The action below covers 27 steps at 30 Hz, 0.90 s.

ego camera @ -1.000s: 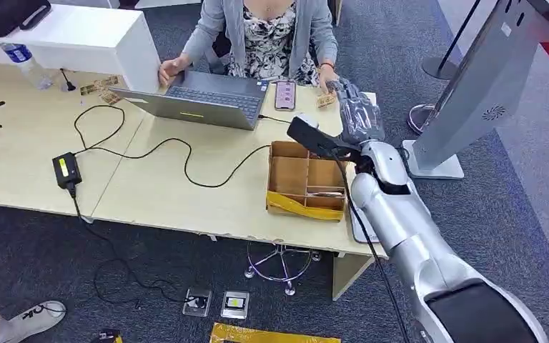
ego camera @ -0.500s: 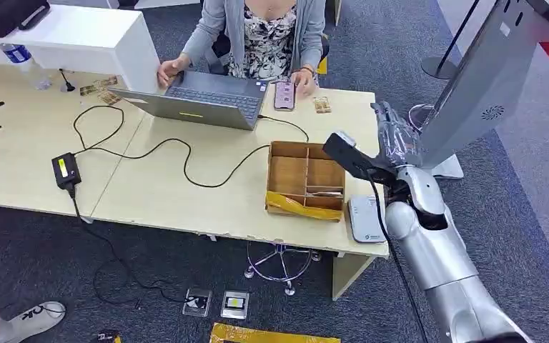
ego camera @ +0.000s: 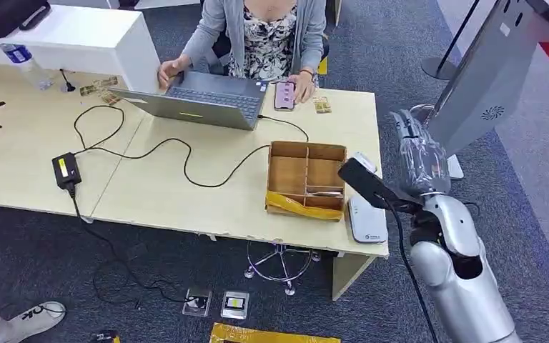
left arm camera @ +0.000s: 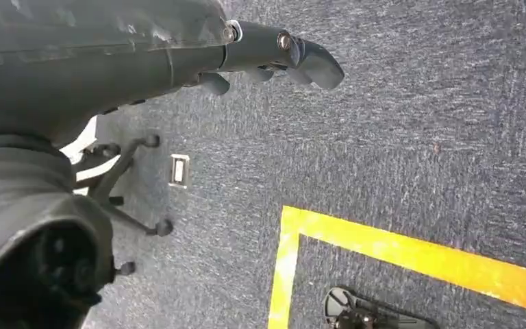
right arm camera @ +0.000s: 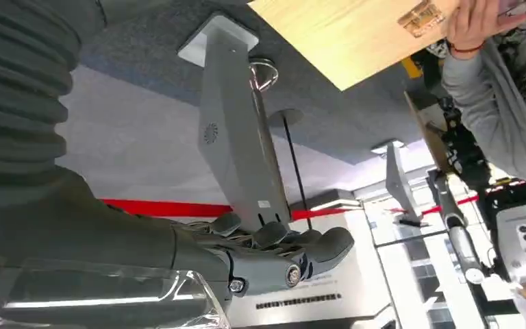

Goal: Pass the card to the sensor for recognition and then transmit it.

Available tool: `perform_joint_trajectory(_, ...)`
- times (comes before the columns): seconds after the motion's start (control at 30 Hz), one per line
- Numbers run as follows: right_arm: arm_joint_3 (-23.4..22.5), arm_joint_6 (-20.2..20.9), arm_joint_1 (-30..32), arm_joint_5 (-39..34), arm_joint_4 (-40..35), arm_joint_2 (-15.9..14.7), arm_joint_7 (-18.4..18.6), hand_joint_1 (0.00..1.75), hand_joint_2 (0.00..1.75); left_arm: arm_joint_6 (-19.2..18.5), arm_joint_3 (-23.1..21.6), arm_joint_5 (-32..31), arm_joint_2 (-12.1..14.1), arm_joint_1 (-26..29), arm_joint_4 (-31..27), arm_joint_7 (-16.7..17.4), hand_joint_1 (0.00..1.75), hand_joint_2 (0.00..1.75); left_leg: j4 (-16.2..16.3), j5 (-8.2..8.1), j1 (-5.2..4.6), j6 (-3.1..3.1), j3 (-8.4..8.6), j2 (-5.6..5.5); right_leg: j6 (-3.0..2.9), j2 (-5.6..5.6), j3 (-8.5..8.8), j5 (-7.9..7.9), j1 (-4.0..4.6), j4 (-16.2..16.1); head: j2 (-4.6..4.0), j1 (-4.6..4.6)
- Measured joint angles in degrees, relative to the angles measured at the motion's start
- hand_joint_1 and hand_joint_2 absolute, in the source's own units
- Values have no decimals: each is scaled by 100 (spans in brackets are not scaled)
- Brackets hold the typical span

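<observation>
Right hand (ego camera: 416, 153) is raised off the right end of the tabletop (ego camera: 164, 189), just in front of the tilted grey kiosk stand (ego camera: 479, 93), wrapped in clear plastic. In the right wrist view its fingers (right arm camera: 301, 250) are stretched out roughly flat with small gaps, nothing visibly between them; a card in this hand can't be made out, so whether it holds anything I cannot tell. Left hand (left arm camera: 274, 58) hangs over blue carpet (left arm camera: 411, 137) with a yellow floor line (left arm camera: 411, 253), fingers loosely extended, apart, holding nothing.

White card reader (ego camera: 367, 218) lies flat on the tabletop's front right corner, just beside the wooden divided box (ego camera: 307, 179), which has yellow tape along its front wall. A small brown card-like item (ego camera: 322, 105) lies on the far side of the tabletop, near the seated person's hand (ego camera: 304, 77) and a phone (ego camera: 284, 94). Grey laptop (ego camera: 204, 100) is open in front of the person; a black cable (ego camera: 179, 153) loops across the tabletop to a power adapter (ego camera: 66, 170)
</observation>
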Motion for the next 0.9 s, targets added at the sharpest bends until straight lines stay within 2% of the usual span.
perform_joint_trajectory(0.23, -9, 28, 241, 2, -494, -99, 55, 0, 175, -4, -2, -20, 9, -5, 0, 0, 0, 0, 0, 0, 0, 0, 1, 1, 0, 1, 1, 0, 0, 0, 0, 2)
perform_joint_trajectory(0.43, 63, -238, 644, 359, -566, -77, 243, 0, 175, -17, -7, -103, 9, -12, 0, -22, 0, 0, -1, 0, 0, 0, -2, 0, 0, 1, 1, 0, 0, 0, 0, 2)
perform_joint_trajectory(0.9, 253, -341, 757, 451, -278, 164, 31, 0, 175, -17, -92, -120, 2, -30, 0, -89, 0, 0, -1, 0, 0, 0, -4, -1, 0, 0, 2, 0, 0, 1, 0, 0)
